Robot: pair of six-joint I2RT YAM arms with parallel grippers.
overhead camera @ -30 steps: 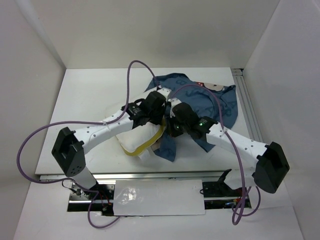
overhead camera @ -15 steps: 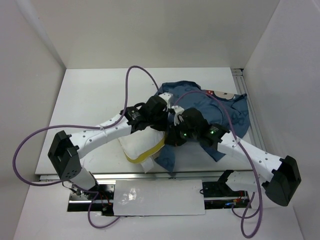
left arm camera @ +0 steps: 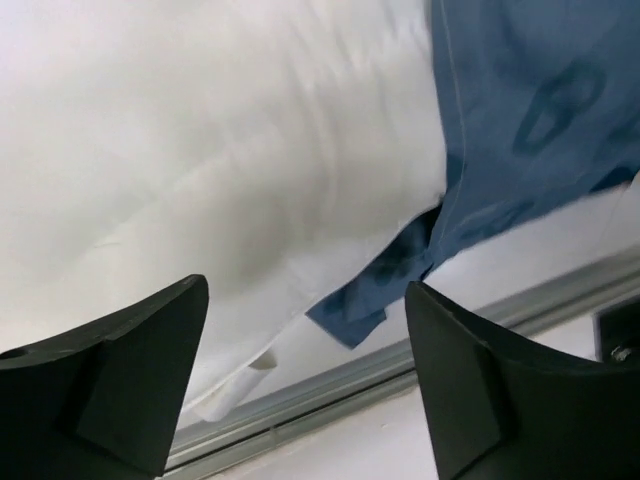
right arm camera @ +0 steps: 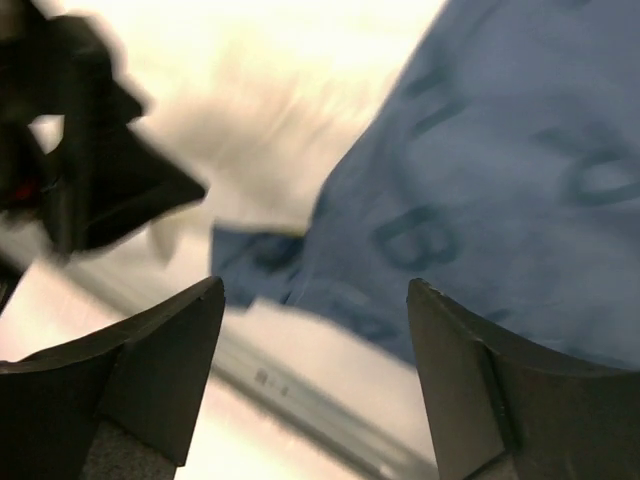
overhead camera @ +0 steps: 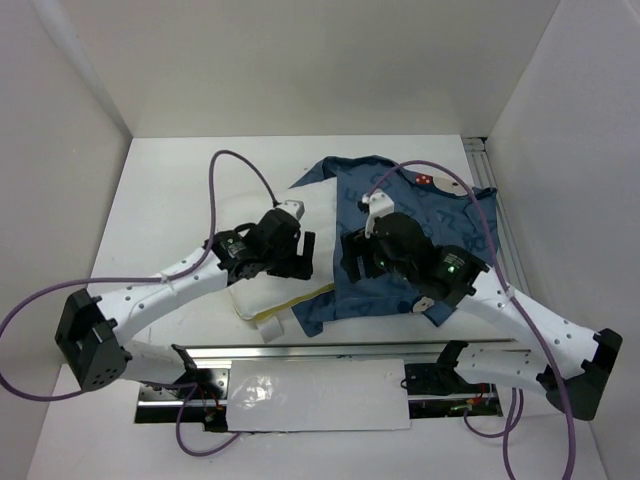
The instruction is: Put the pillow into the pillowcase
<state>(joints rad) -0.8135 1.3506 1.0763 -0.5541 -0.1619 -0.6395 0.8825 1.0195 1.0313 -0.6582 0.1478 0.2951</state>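
Left gripper [left arm camera: 300,390] hovers with its jaws spread wide, gripping nothing, over the pillow [left arm camera: 200,150], which lies left of centre on the table [overhead camera: 170,190], yellow edge toward the arms. Its right side is under the pillowcase [overhead camera: 360,190], spread out to the right. Right gripper [right arm camera: 315,380], equally wide and empty, hangs above the pillowcase's near left edge, where a blue corner pokes out.

The pillow [overhead camera: 258,292] is plain white, with a pale yellow strip on the side by the front edge of the white table [overhead camera: 170,200]. The pillowcase [overhead camera: 445,215] is denim blue with darker blue letters, and a small red spotted bit, maybe a bow, by the far edge.
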